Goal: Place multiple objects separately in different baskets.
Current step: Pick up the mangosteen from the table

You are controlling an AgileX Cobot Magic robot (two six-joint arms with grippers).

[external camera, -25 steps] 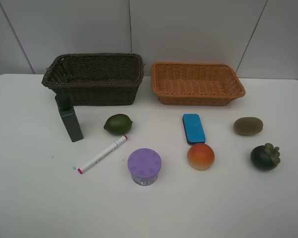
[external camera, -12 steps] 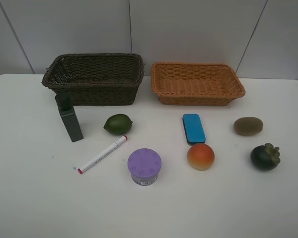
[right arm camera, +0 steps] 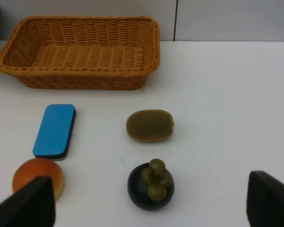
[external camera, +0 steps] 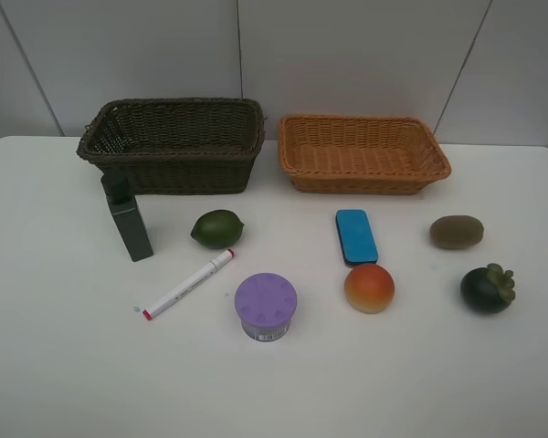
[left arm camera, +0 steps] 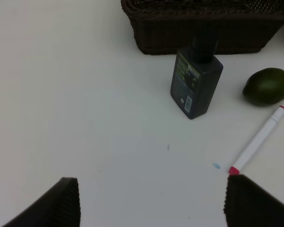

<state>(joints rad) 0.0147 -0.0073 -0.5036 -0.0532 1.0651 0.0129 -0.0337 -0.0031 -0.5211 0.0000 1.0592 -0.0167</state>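
The dark brown basket (external camera: 172, 170) and the orange-tan basket (external camera: 363, 179) stand empty at the back. On the table lie a dark green bottle (external camera: 128, 219), lime (external camera: 216, 228), marker (external camera: 189, 284), purple-lidded jar (external camera: 266, 307), blue eraser (external camera: 355, 236), peach (external camera: 369, 287), kiwi (external camera: 456, 232) and mangosteen (external camera: 487, 288). My left gripper (left arm camera: 151, 208) stands open, short of the bottle (left arm camera: 196, 82) and marker (left arm camera: 256, 140). My right gripper (right arm camera: 149, 216) is open just short of the mangosteen (right arm camera: 150, 186), with the kiwi (right arm camera: 149, 125) beyond. Neither arm shows in the exterior high view.
The white table's back edge meets a pale panelled wall (external camera: 347, 55) right behind the baskets. A small blue mark (left arm camera: 216, 166) lies on the table by the marker's red tip.
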